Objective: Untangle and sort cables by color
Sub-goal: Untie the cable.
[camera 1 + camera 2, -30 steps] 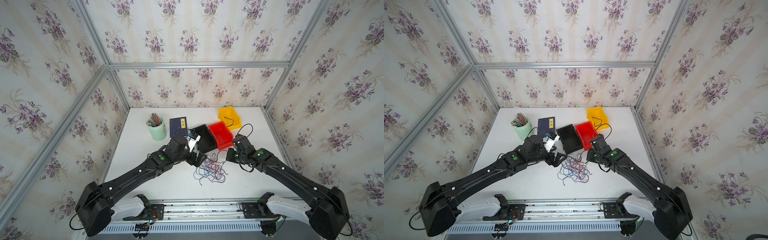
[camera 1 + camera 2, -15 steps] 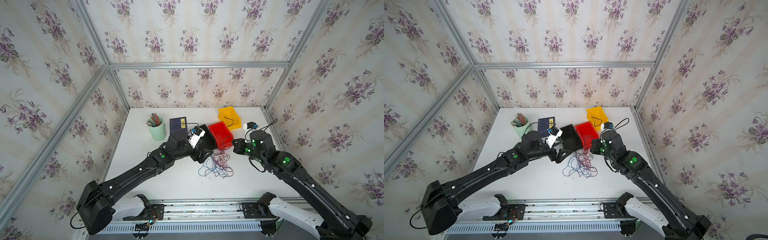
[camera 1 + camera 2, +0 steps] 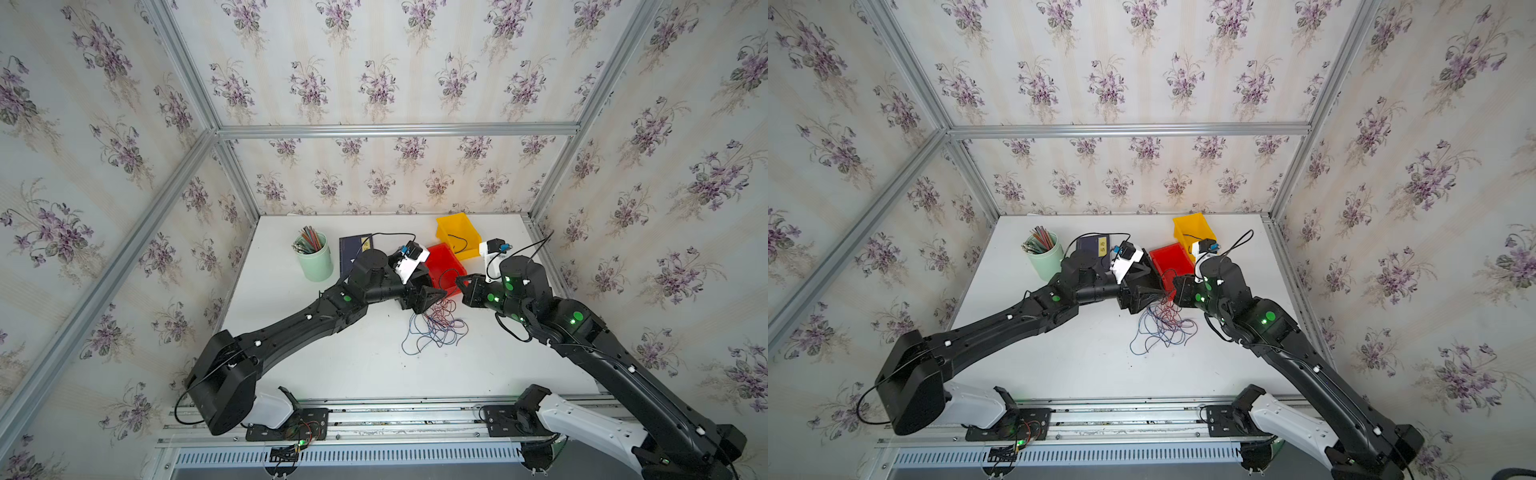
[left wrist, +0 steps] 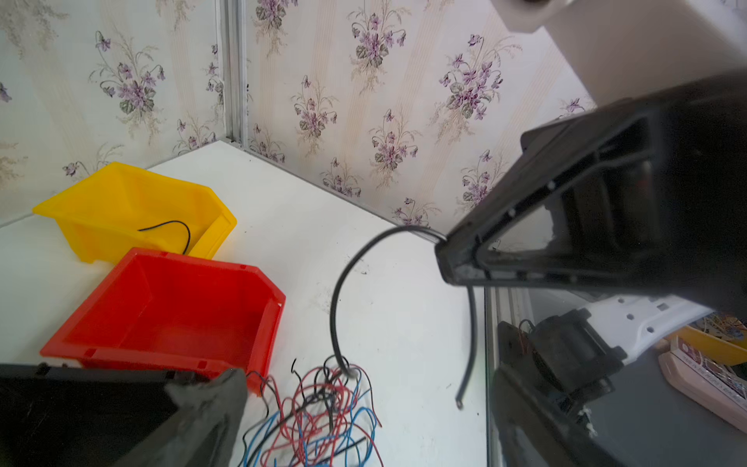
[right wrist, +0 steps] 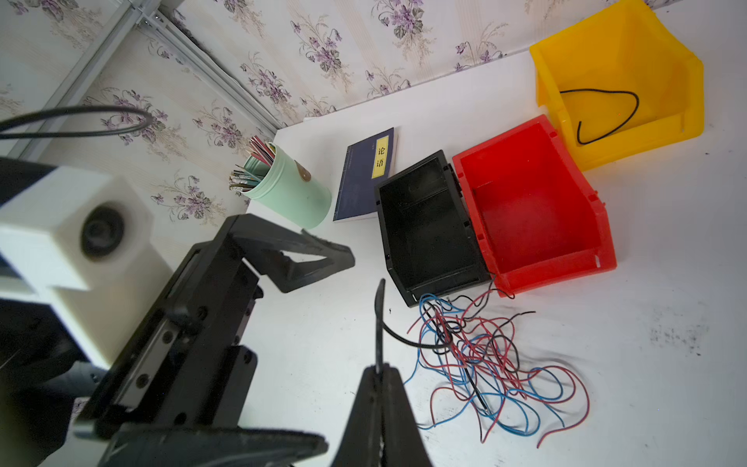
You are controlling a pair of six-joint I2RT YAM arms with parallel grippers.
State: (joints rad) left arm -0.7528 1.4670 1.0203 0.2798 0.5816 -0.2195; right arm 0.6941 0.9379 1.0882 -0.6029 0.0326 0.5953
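A tangle of red, blue and black cables (image 3: 436, 332) (image 3: 1163, 328) (image 5: 485, 364) (image 4: 319, 412) lies on the white table in front of the bins. My right gripper (image 5: 378, 372) (image 3: 459, 282) is shut on a black cable (image 5: 378, 323) (image 4: 335, 299), held above the table. One part of it arcs down into the tangle and the other end hangs free. My left gripper (image 3: 432, 297) (image 4: 364, 424) stands open well above the table, beside the held cable, holding nothing. One more black cable (image 5: 606, 92) lies in the yellow bin (image 5: 630, 149).
A red bin (image 5: 566, 275) (image 3: 440, 262) and a black bin (image 5: 392, 258) stand side by side behind the tangle, with the yellow bin (image 3: 451, 224) further back. A green cup of pencils (image 3: 316, 262) and a dark blue book (image 5: 359, 190) are at the back left.
My right gripper has risen, lifting the black cable out of the tangle. My left gripper has moved right, toward the held cable.
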